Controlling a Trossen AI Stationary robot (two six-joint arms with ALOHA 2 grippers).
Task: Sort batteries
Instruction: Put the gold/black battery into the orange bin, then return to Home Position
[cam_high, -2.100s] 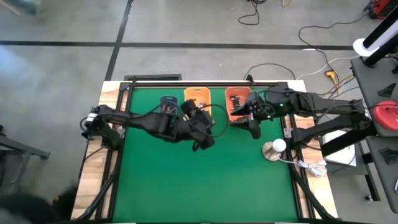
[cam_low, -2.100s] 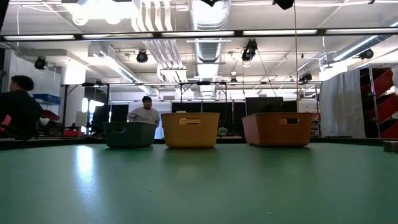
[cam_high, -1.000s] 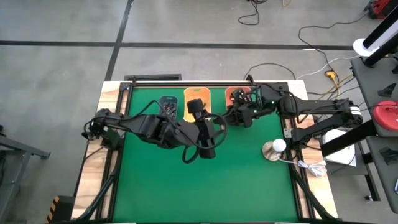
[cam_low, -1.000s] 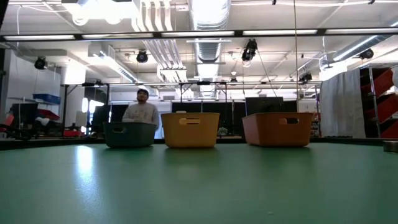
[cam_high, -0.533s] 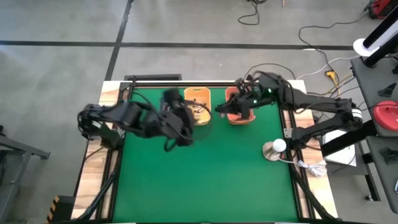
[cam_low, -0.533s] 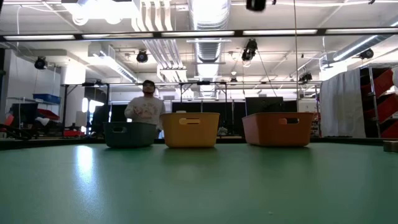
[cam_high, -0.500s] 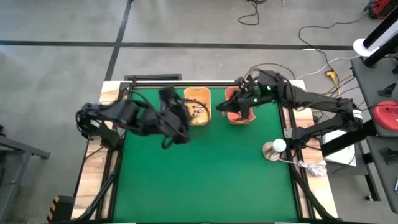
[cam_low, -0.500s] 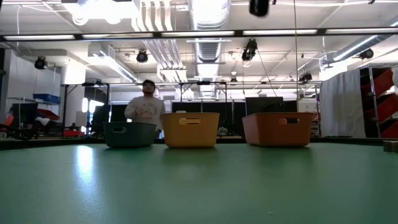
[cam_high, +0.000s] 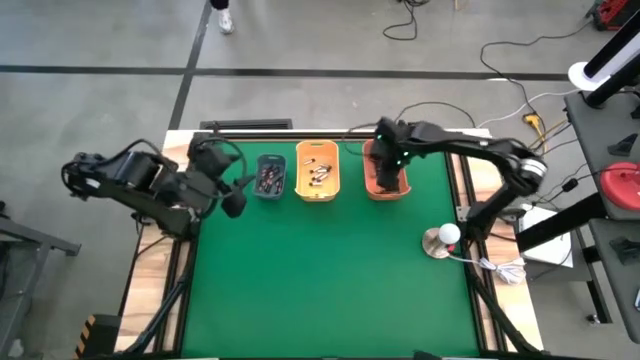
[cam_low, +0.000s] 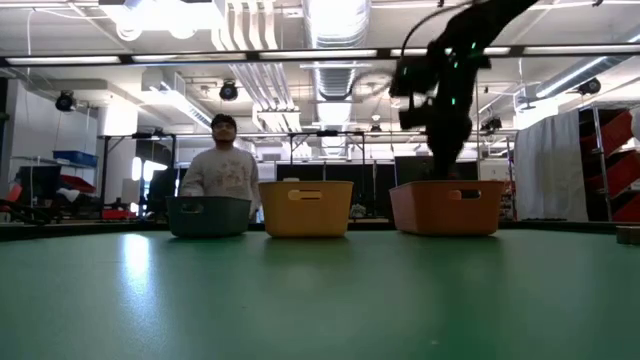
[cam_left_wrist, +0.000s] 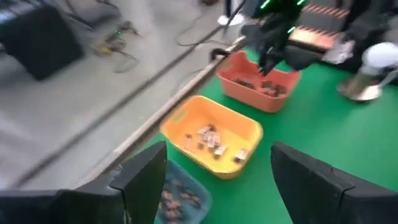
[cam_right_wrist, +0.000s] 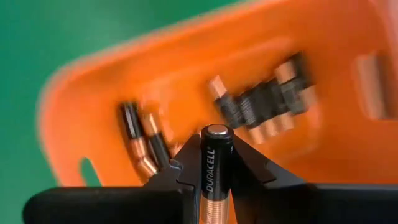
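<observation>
Right wrist view: right gripper pinches a black-and-copper battery upright, directly above the orange bin holding several more cells, somewhat blurred. Left gripper, fingers spread wide and empty, hovers near the grey-blue bin.

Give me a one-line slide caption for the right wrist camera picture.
Right gripper shut on a black-and-copper battery, poised over the orange bin that already holds several similar cells.

Right gripper clamped, reaching down at the table's back; left gripper spread wide.
</observation>
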